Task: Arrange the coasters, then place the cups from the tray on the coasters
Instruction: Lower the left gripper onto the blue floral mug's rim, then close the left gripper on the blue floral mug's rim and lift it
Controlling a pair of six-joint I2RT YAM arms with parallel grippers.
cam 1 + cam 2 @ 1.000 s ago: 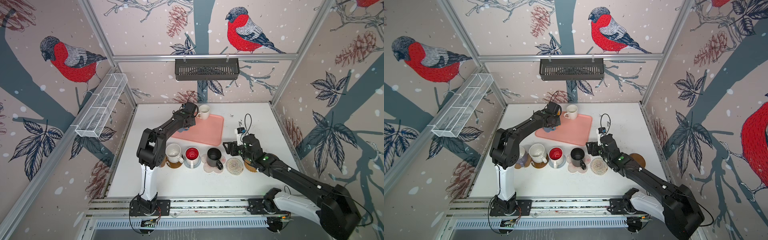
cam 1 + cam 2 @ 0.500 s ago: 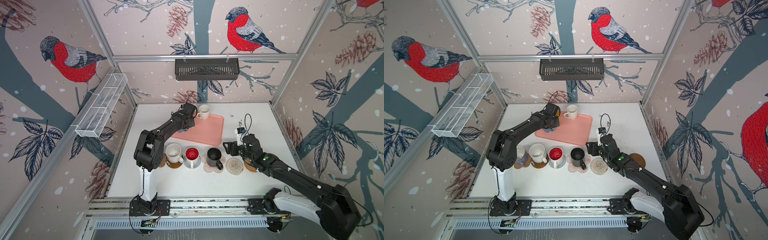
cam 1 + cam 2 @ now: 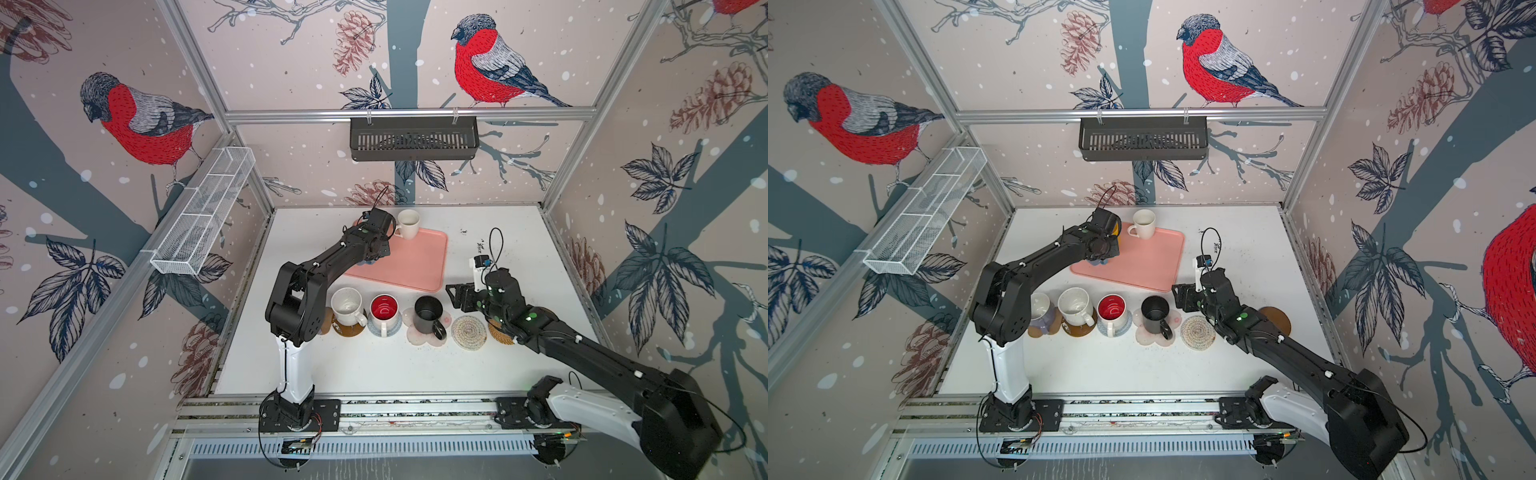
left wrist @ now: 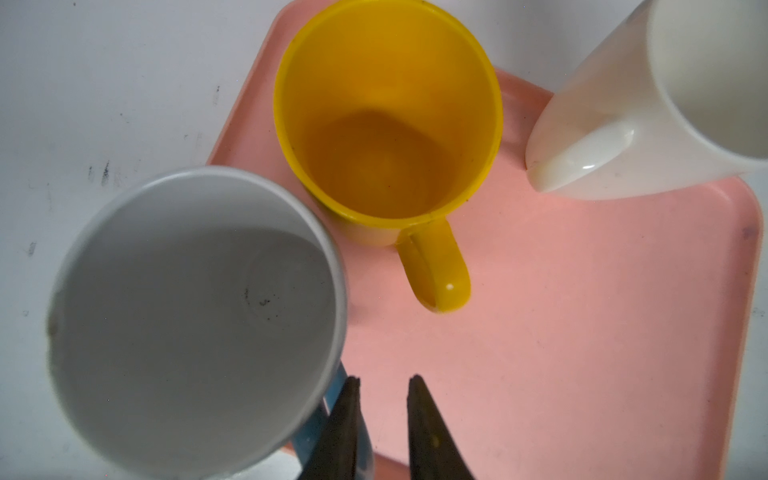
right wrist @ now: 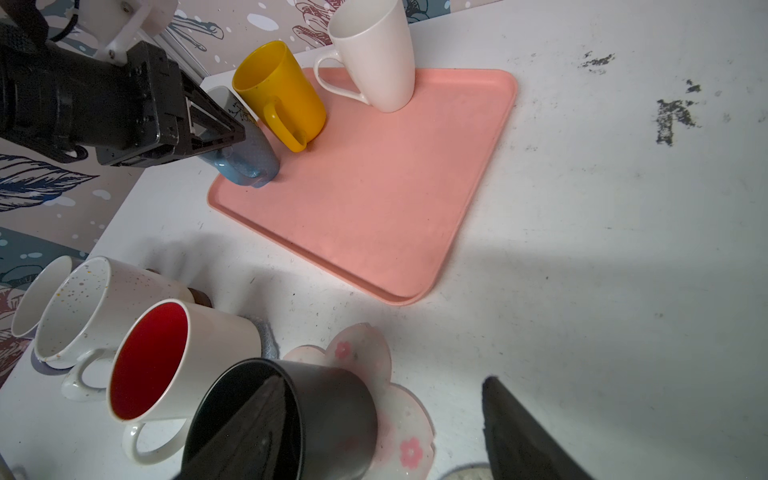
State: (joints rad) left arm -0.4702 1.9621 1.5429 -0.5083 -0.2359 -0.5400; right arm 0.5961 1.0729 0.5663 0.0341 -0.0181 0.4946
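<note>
Cups are standing both on and in front of the tray (image 3: 415, 262). In front of it, the lavender mug (image 3: 1040, 306), speckled mug (image 3: 347, 305), red-lined mug (image 3: 383, 311) and black mug (image 3: 428, 313) are sitting in a row on coasters (image 3: 417, 338). At its left edge the left gripper (image 4: 384, 380) is part open at the handle of the blue-handled mug (image 4: 195, 311), just beside the yellow mug (image 4: 386, 120); the white mug (image 3: 408, 222) is standing at its back edge. Off its front right corner the right gripper (image 3: 457, 296) is hanging with jaws spread, holding nothing, near the rope coaster (image 3: 469, 332).
</note>
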